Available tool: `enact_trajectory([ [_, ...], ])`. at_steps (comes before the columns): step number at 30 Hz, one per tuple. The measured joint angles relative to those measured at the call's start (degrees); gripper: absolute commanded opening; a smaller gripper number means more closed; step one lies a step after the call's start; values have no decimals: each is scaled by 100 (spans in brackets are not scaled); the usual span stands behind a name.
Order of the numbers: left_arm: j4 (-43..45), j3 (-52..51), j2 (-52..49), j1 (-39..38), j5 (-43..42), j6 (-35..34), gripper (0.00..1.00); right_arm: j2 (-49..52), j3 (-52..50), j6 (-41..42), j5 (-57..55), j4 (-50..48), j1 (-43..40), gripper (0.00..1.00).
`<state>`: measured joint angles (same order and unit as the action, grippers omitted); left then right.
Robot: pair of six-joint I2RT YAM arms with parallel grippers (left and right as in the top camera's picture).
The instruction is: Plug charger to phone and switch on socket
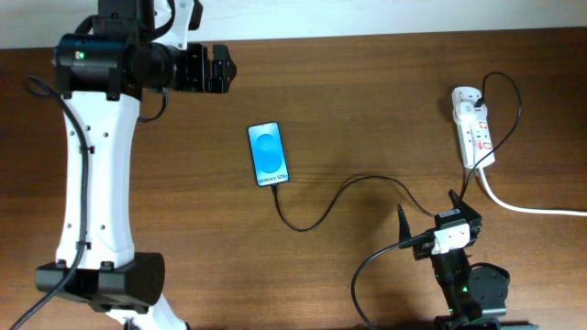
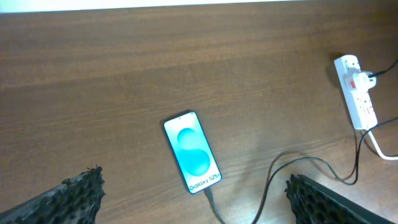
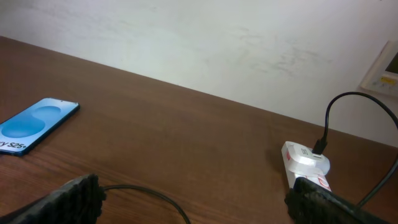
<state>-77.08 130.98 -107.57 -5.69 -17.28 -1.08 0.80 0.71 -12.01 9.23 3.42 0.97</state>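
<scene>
The charger [image 1: 339, 192] looks plugged into the phone [image 1: 268, 154]; the socket [image 1: 474, 128], far right of the phone, prob. isn't switched yet. Both end effectors are seen open, w/ nothing held.

Looks like an office or a lab test bench. Dark wood-grain tabletop [image 1: 367, 110], bare apart from a few electronics: a phone [image 1: 269, 154] lying flat with its screen lit, a thin black charger cable [image 1: 330, 203], a white power strip [image 1: 473, 126] with its thick cord. Pushed against a plain, scuffed white wall [image 3: 205, 43] carrying a pale panel [image 3: 384, 67] at the right edge.
</scene>
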Motion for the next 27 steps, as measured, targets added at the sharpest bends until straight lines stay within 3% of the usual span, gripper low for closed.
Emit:
enact_trajectory([
  [5, 46, -127, 105, -116, 87, 61, 99, 0, 0, 4, 0, 0, 0, 98],
  [7, 710, -754, 570, -317, 249, 107, 99, 0, 0, 7, 0, 0, 2, 98],
  [10, 1941, -2063, 1482, -393, 323, 127, 99, 0, 0, 2, 0, 0, 4, 98],
  [15, 4454, -5569, 3528, -352, 450, 328, 99, 2, 0, 2, -17, 2, 4, 98],
  [21, 6039, -8802, 5676, -39, 474, 376, 99, 0, 0, 0, -20, 2, 15, 98],
  [27, 6907, -10771, 7755, 201, 472, 396, 99, 0, 0, 2, -22, 2, 15, 98],
])
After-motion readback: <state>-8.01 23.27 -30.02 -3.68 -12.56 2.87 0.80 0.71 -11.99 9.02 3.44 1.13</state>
